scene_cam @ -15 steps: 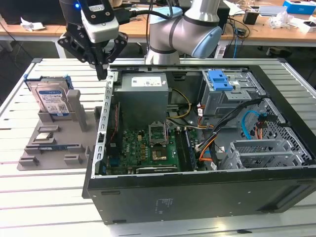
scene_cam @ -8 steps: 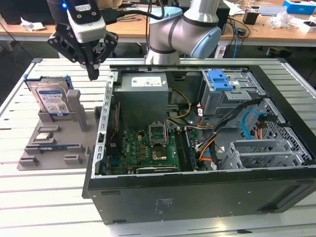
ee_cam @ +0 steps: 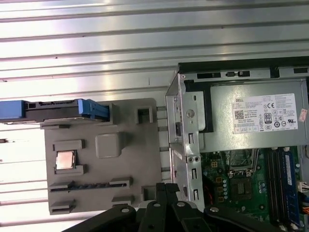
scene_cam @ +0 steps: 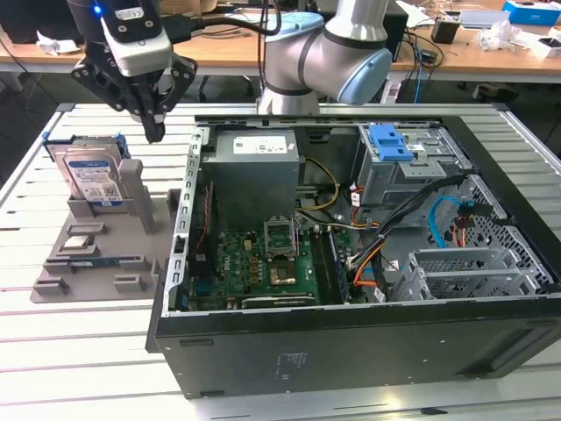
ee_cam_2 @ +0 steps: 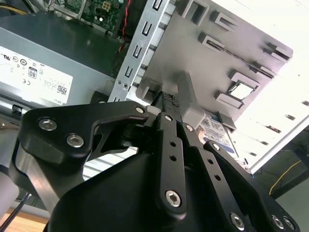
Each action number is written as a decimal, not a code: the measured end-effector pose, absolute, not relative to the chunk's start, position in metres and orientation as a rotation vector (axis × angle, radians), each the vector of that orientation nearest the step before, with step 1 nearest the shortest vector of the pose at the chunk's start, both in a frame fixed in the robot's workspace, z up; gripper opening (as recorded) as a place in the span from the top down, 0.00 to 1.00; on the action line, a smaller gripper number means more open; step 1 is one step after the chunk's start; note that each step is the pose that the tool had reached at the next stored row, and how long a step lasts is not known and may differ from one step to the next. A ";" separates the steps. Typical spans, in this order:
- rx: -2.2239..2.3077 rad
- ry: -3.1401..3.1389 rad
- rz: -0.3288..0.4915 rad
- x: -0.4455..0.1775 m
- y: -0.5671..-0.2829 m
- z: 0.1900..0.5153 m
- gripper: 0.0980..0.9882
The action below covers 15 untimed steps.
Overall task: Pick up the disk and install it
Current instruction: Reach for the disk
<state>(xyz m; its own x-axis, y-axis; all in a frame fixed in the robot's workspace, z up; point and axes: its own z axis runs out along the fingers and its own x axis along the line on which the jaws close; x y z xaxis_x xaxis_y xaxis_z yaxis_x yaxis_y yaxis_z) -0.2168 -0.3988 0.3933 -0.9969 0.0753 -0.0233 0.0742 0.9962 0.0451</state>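
Observation:
The disk (scene_cam: 92,175) stands upright on its edge at the back of a grey holder tray (scene_cam: 96,259), at the exterior view's left. It is a silver drive with a white-and-blue label in a blue carrier. In the first wrist view the disk (ee_cam: 58,110) shows edge-on as a blue strip. A corner of the disk's label (ee_cam_2: 218,131) peeks past the fingers in the second wrist view. My gripper (scene_cam: 156,132) hangs above the tray, between the disk and the open computer case, fingertips pointing down and pressed together, holding nothing. The gripper (ee_cam_2: 170,102) (ee_cam: 162,189) is in both wrist views.
The open computer case (scene_cam: 188,228) lies on the slatted metal table at the exterior view's right of the tray. Inside are a grey power-supply box (scene_cam: 254,175), a motherboard (scene_cam: 272,263), cables, and a drive bay with a blue bracket (scene_cam: 390,142). A processor chip (ee_cam: 65,160) sits in the tray.

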 end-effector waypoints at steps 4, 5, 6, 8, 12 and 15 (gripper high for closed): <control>0.117 3.114 0.069 -0.224 -0.399 0.393 0.99; 0.117 3.114 0.069 -0.226 -0.399 0.393 0.99; 0.117 3.114 0.069 -0.228 -0.399 0.393 0.99; 0.117 3.114 0.069 -0.233 -0.399 0.393 0.99; 0.117 3.114 0.069 -0.240 -0.399 0.393 0.99; 0.117 3.114 0.069 -0.246 -0.399 0.393 0.99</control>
<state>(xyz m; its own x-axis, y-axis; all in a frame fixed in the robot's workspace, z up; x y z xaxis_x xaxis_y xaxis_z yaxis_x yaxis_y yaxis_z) -0.2458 -0.3989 0.3933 -0.9969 0.0752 -0.0233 0.0741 0.9962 0.0450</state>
